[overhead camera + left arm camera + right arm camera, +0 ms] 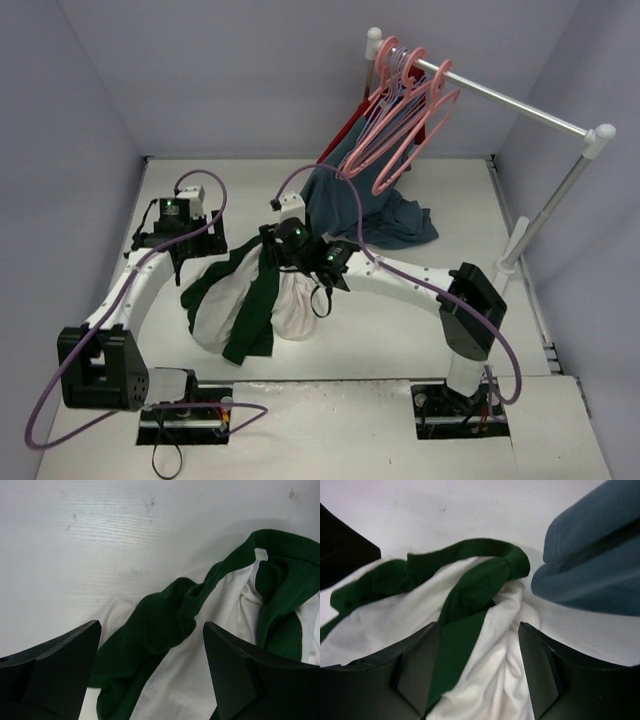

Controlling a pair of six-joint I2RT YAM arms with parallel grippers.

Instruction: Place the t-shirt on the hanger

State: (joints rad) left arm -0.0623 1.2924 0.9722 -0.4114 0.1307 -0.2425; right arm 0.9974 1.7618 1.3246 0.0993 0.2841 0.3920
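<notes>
The t-shirt (235, 305), cream-white with dark green sleeves, lies crumpled in the middle of the table. My left gripper (185, 262) stands open just above its left edge. In the left wrist view a green fold of the t-shirt (165, 615) lies beneath the wide-apart jaws of the left gripper (151, 625). My right gripper (272, 245) is well above the shirt's upper right part. It is open, and white and green cloth of the t-shirt (470, 590) lies below the jaws of the right gripper (477, 625), unpinched. The hanger (405, 115) is pink and hangs among several alike on the rail.
A metal rail (520, 105) on white posts crosses the back right corner. A blue-grey garment (370, 210) lies heaped under the hangers, close to the shirt, and shows as blue-grey cloth (590, 555) in the right wrist view. A red hanger (345, 130) hangs above it. Grey walls enclose the table.
</notes>
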